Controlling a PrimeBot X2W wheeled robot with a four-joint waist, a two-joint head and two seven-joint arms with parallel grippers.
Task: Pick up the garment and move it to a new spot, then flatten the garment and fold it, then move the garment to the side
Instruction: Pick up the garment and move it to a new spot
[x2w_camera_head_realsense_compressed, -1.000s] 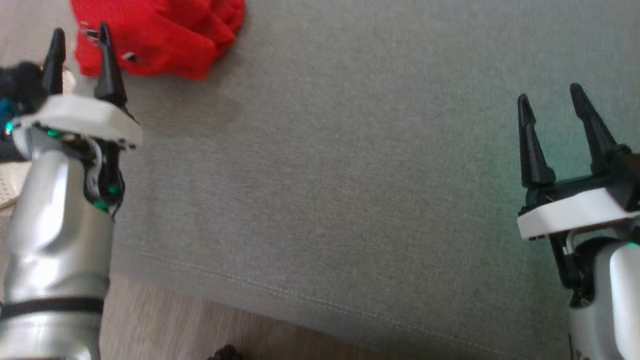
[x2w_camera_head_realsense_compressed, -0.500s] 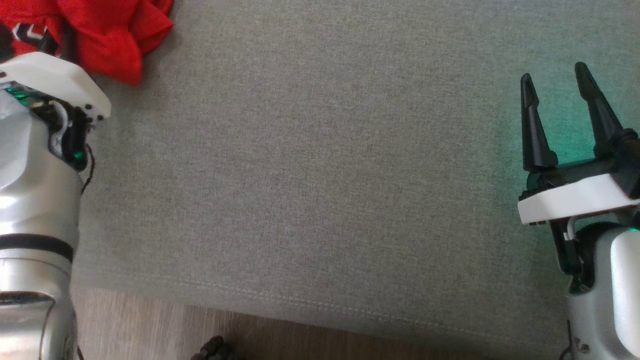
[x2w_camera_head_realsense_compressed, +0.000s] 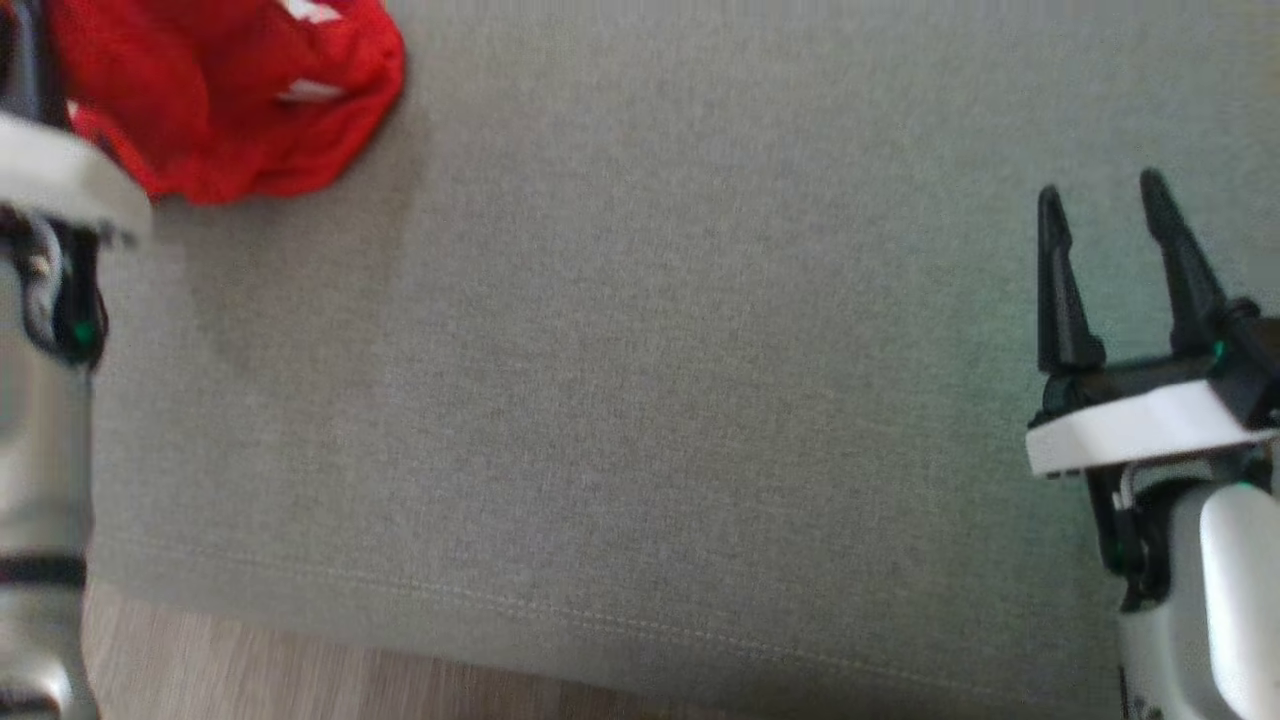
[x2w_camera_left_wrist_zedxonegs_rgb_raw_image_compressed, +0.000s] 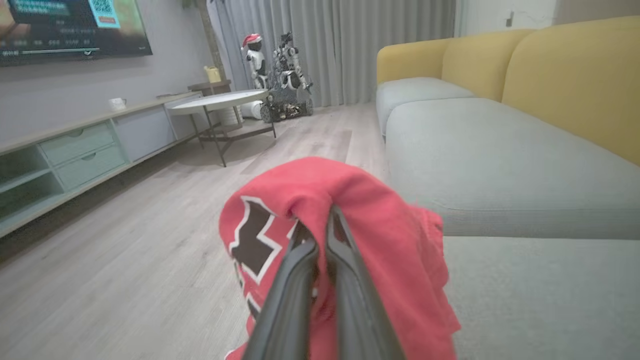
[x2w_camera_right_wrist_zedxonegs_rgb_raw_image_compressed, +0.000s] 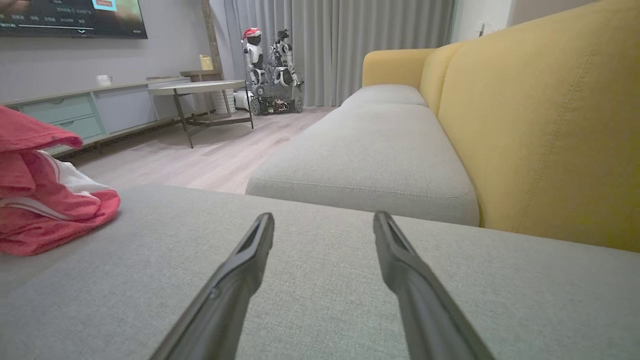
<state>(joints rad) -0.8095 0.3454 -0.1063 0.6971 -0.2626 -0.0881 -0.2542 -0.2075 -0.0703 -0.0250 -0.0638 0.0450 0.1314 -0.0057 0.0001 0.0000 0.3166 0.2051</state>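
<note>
Surface: grey sofa seat cushion (x2w_camera_head_realsense_compressed: 650, 350), plain weave, with a stitched seam along its near edge. A strip of pale wood floor (x2w_camera_head_realsense_compressed: 250, 670) runs below it in the head view. Room: yellow sofa backrest (x2w_camera_right_wrist_zedxonegs_rgb_raw_image_compressed: 540, 125), more grey seat cushions further on, grey curtains (x2w_camera_left_wrist_zedxonegs_rgb_raw_image_compressed: 350, 45), a TV (x2w_camera_left_wrist_zedxonegs_rgb_raw_image_compressed: 70, 25) on the wall over a low sideboard (x2w_camera_left_wrist_zedxonegs_rgb_raw_image_compressed: 75, 150), and another robot in a red hat (x2w_camera_left_wrist_zedxonegs_rgb_raw_image_compressed: 255, 55) by the curtains.

The red garment (x2w_camera_head_realsense_compressed: 230, 100) is bunched at the left end of the cushion, in the top-left corner of the head view. It has a dark-and-white print and a white stripe. Its lower folds lie on the cushion in the right wrist view.

My left jaws are closed on the garment. The left fingers (x2w_camera_left_wrist_zedxonegs_rgb_raw_image_compressed: 295, 280) are pressed together with red cloth draped over the tips. My right jaws are open and empty, with the right fingers (x2w_camera_head_realsense_compressed: 1060, 290) spread above bare cushion, well apart from the garment.

Versus a second ago: the left jaws were open then, tips at the garment's near edge, and are now clamped on it. The cloth is bunched differently, with the white stripe now on top. The right jaws are unchanged. The head camera has shifted, so the framing is different.
</note>
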